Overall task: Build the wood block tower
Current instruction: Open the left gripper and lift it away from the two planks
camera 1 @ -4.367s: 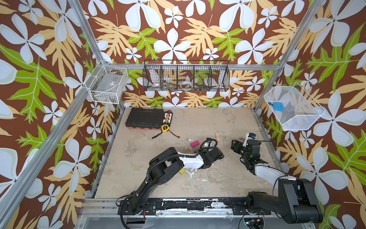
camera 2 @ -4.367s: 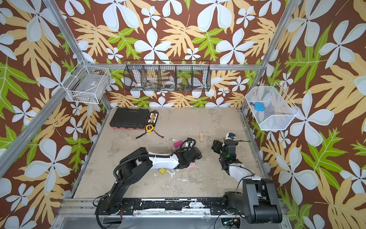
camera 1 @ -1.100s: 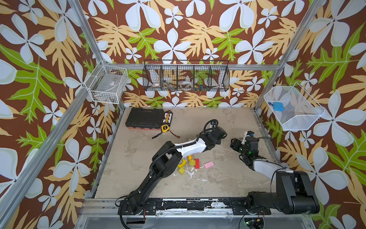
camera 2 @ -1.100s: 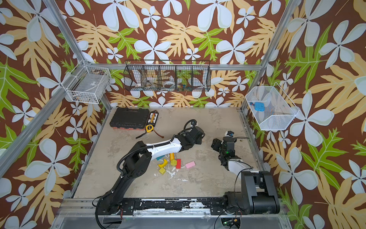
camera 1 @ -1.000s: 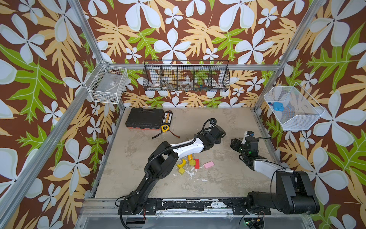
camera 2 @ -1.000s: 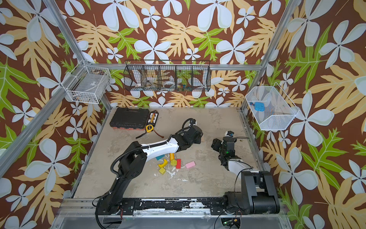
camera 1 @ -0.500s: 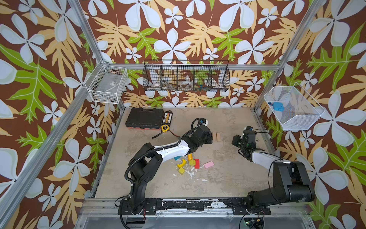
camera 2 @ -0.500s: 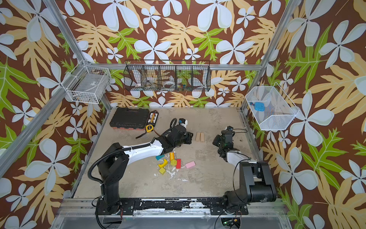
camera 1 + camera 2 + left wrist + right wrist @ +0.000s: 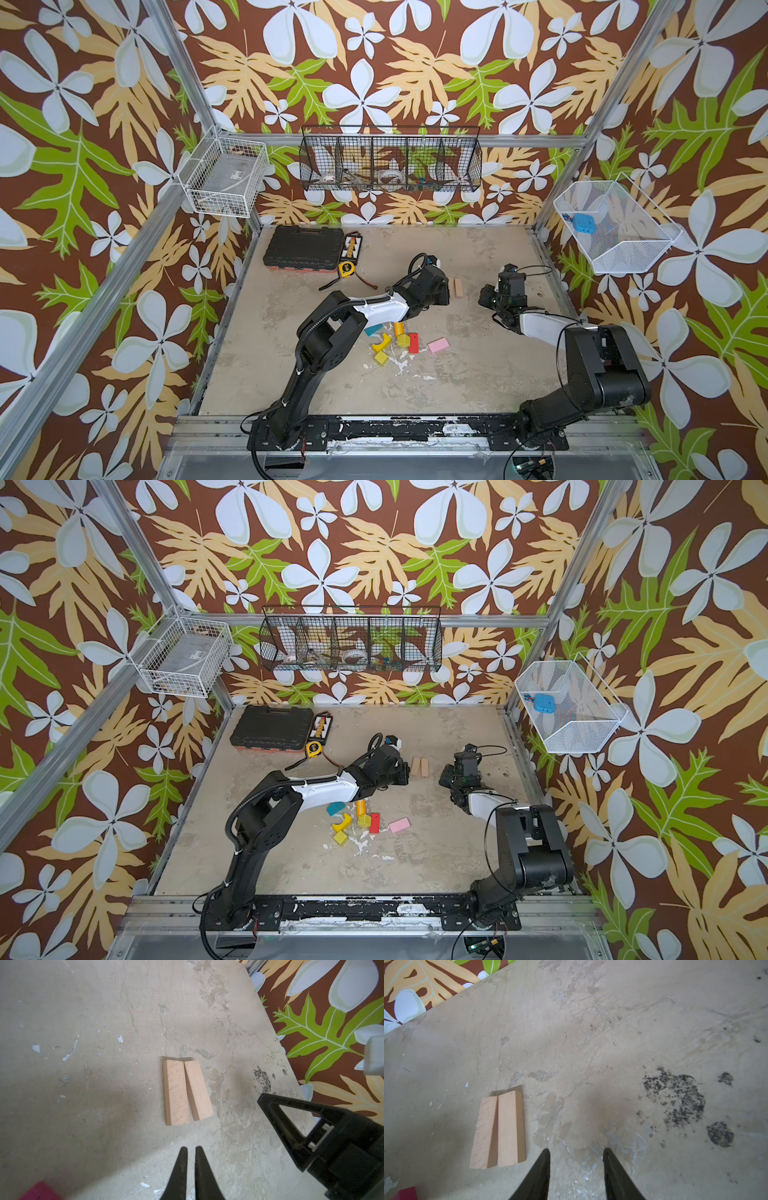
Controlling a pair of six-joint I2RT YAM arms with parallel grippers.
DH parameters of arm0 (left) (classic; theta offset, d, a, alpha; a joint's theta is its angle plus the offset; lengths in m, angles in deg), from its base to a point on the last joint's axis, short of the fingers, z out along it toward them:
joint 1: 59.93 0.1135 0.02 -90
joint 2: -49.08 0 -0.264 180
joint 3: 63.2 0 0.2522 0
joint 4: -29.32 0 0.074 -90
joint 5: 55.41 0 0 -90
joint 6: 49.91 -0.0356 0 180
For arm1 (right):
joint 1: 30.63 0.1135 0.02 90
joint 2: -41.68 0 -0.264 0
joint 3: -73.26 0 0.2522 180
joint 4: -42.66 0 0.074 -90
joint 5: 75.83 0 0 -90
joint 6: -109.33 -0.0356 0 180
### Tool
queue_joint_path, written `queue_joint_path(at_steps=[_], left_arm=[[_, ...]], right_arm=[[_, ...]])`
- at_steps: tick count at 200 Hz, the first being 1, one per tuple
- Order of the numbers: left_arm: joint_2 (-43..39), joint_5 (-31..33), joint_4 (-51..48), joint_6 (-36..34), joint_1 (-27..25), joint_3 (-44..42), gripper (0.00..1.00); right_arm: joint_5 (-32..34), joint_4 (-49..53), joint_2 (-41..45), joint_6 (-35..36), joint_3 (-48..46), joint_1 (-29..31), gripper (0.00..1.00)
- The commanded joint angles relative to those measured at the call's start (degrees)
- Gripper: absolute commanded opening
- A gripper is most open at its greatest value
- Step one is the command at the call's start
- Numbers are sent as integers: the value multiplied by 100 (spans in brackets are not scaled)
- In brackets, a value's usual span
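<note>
My left gripper (image 9: 190,1148) is pinched closed and empty. My right gripper (image 9: 576,1150) stands partly open, also empty. Both hover just short of the two tan planks (image 9: 186,1091), which lie flat, side by side. They look light, stiff and smooth, so I would pinch one across its narrow width. The coloured blocks (image 9: 399,340) lie scattered nearer the arm bases, partly hidden by my left arm. No tower stands yet.

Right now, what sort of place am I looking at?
Probably a robot test cell: two arms on a rail, a metal frame with printed walls, toy blocks on a scuffed table.
</note>
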Motion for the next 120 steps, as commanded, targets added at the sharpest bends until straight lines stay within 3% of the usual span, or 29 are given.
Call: queue_joint_path(at_steps=[1,35,120], left_arm=[[191,-71,34,76,5,221,12],[483,-103,-7,121,8,426,11],[772,397,-268,120,4,690,8]], right_arm=[[97,167,-155,129,184,65,41],[-47,320,-401,189,410,82,36],[-483,702,-1062,436,1021,185,36]])
